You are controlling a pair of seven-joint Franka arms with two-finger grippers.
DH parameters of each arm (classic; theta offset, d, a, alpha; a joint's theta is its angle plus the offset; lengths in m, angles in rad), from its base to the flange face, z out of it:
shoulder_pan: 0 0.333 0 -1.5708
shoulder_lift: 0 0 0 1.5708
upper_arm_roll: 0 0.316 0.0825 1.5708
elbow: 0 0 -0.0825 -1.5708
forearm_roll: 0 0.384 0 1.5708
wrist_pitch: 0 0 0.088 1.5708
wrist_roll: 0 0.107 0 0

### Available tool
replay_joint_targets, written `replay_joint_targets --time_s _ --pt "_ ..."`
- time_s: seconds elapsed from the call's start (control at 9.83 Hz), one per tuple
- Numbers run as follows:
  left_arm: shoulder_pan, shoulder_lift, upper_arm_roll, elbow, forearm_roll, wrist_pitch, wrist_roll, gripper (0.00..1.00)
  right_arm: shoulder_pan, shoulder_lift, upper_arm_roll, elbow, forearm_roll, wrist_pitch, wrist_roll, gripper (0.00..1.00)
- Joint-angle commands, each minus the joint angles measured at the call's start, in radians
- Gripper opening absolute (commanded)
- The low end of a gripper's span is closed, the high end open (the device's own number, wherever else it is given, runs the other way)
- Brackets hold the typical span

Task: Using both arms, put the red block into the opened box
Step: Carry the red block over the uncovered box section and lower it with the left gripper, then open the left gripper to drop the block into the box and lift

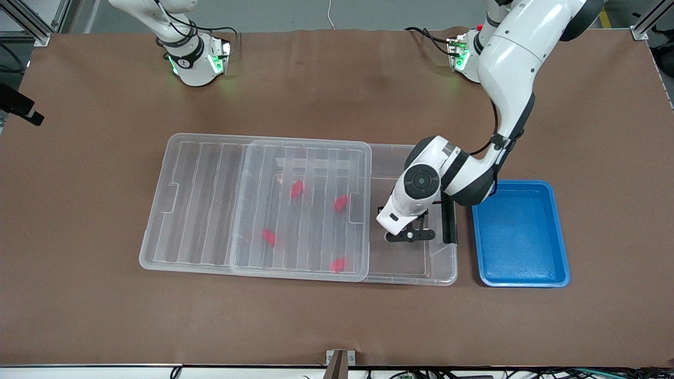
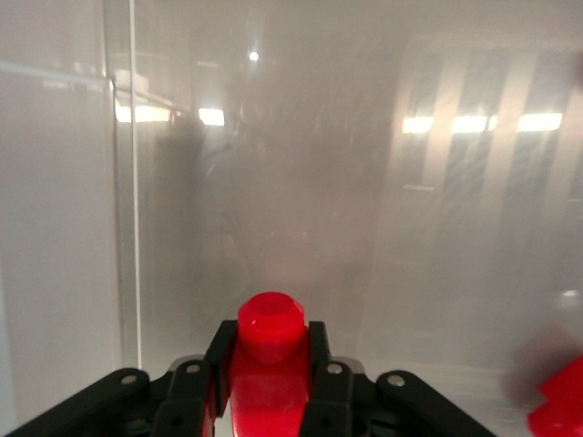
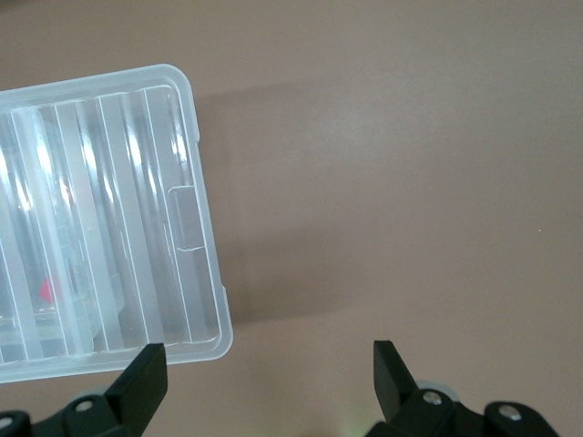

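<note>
My left gripper (image 1: 409, 236) reaches down into the uncovered end of the opened box (image 1: 442, 278), at the left arm's end of it. In the left wrist view the left gripper (image 2: 271, 350) is shut on the red block (image 2: 271, 364), stub end pointing out, close over the box's clear floor. My hand hides that block in the front view. The ribbed clear lid (image 1: 210, 200) lies slid toward the right arm's end. My right gripper (image 3: 269, 364) hangs open and empty over bare table beside the lid's corner (image 3: 137, 228); its fingers show at the left edge of the front view.
Several other red blocks (image 1: 297, 188) lie in the box under the lid; one (image 2: 560, 410) shows near my left gripper. A black latch (image 1: 449, 221) sits on the box's short end. An empty blue tray (image 1: 518, 234) stands beside that end.
</note>
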Motion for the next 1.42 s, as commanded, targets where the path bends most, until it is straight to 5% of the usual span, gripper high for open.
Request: replay_joint_targets --time_s 0.0,0.1,0.31,0.51,0.81,1.12,1.32 --pt "0.008 0.035 0.001 -0.018 0.013 0.031 0.006 0.02 -0.004 -0.011 0.005 -0.011 0.004 0.001 -0.010 1.00" --pt "0.008 0.052 0.001 -0.015 0.010 0.049 -0.007 0.15 -0.006 -0.011 0.005 -0.011 0.003 -0.001 -0.010 1.00" --pt "0.012 0.046 0.004 -0.013 0.022 0.058 0.008 0.99 -0.006 -0.011 0.005 -0.011 0.003 -0.001 -0.010 1.00" --pt "0.015 0.012 0.002 0.017 0.016 0.045 -0.009 1.00 -0.006 -0.011 0.005 -0.011 0.004 -0.001 -0.010 1.00" --pt "0.113 -0.203 -0.011 0.022 0.013 -0.044 0.005 1.00 -0.007 -0.008 0.005 -0.011 0.004 0.002 -0.010 1.00" --pt "0.147 -0.319 -0.009 0.132 0.020 -0.205 0.005 1.00 -0.004 0.073 0.008 -0.016 0.021 0.016 -0.123 0.95" --pt "0.205 -0.377 -0.018 0.205 0.011 -0.375 0.059 1.00 -0.007 0.211 0.007 -0.028 0.077 0.065 -0.357 0.35"
